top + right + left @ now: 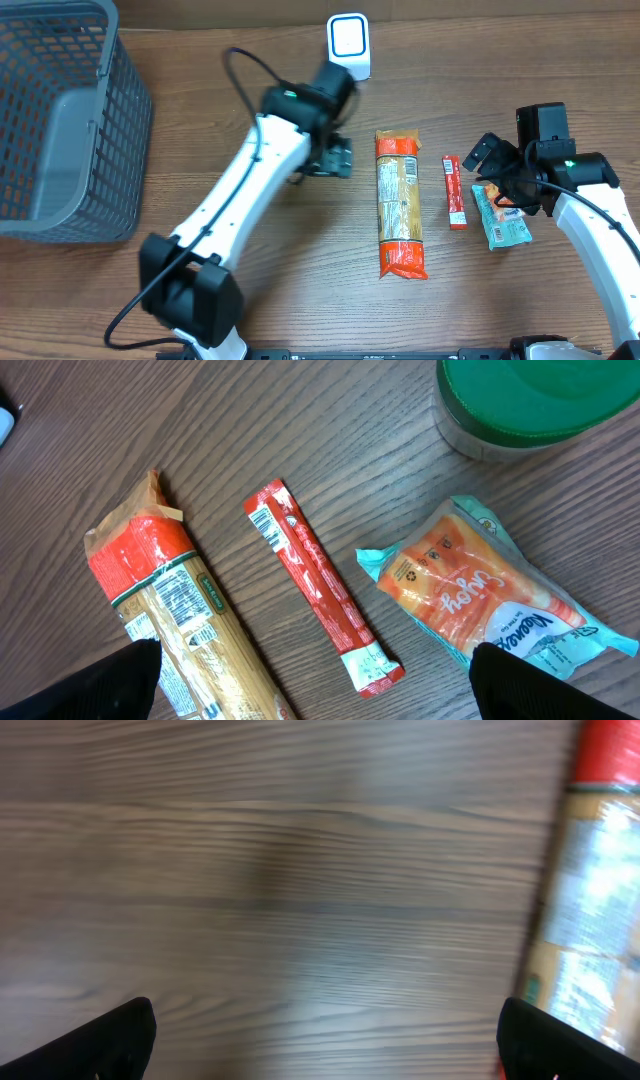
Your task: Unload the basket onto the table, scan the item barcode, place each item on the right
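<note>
Basket (120, 130) far left, scanner (348, 40) behind pasta pack (400, 205), stick pack (455, 192), pouch (508, 230) rightward

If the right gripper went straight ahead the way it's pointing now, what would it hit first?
Probably the red stick packet, lying on the table squarely in front of the open right gripper in its wrist view; how far off it is remains unclear.

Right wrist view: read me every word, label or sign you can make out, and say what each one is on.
snack bag: large white lettering, upside down in this view, too distorted to quote; a round recycling-type sign near one corner.
red stick pack: white striped panel at one end, likely a barcode; its print is too small.
pasta pack: white panel of fine print, too small.
green lid: no text visible.
</note>
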Controlling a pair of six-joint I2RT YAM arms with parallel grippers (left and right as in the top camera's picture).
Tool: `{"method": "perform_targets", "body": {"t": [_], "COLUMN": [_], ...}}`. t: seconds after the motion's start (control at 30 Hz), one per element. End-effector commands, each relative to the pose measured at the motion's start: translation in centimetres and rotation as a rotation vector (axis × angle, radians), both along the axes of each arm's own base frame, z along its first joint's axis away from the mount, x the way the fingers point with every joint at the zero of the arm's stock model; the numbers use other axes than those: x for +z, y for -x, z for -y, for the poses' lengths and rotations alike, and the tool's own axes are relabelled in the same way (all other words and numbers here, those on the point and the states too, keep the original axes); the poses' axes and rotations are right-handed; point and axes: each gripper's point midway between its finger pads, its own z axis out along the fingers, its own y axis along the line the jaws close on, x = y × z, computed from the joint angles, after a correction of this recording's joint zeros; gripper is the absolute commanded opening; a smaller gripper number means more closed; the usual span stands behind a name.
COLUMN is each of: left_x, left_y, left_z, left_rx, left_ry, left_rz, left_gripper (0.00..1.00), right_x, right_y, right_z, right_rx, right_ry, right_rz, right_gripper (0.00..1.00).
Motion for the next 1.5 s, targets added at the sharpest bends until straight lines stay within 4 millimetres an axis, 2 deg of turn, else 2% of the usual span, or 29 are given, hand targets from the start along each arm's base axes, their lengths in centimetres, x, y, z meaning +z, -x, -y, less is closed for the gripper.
{"method": "perform_targets", "body": {"t": [0.0, 0.2, 0.33, 0.53, 1.47], "left_x": [1.5, 0.5, -0.8, -2.5, -2.6], "left_y": [-0.8, -1.0, -1.2, -0.4, -0.4], "left_z": [-3.3, -6.5, -7.3, -7.6, -7.6], "left_rx": [0.067, 0.154, 0.178, 0.181, 0.181], "left_ry": [0.012, 0.024, 0.019, 0.011, 0.011], "left_rz": [0.019, -0.012, -0.018, -0.054, -0.054], "left_gripper": [1.00, 1.00, 1.00, 1.00, 1.00], "right_x": [0.5, 0.5, 0.5, 0.5, 0.4], "right_y": [-0.3, -0.3, -0.3, -0.3, -0.3], "right_z": [0.1, 0.1, 0.1, 0.1, 0.1], "right_rx": [0.000, 0.001, 0.001, 0.001, 0.001], "right_ry": [0.004, 0.003, 0.003, 0.003, 0.004], "right_rz": [0.016, 0.016, 0.016, 0.016, 0.014], "right_gripper": [1.00, 1.00, 1.00, 1.00, 1.00]}}
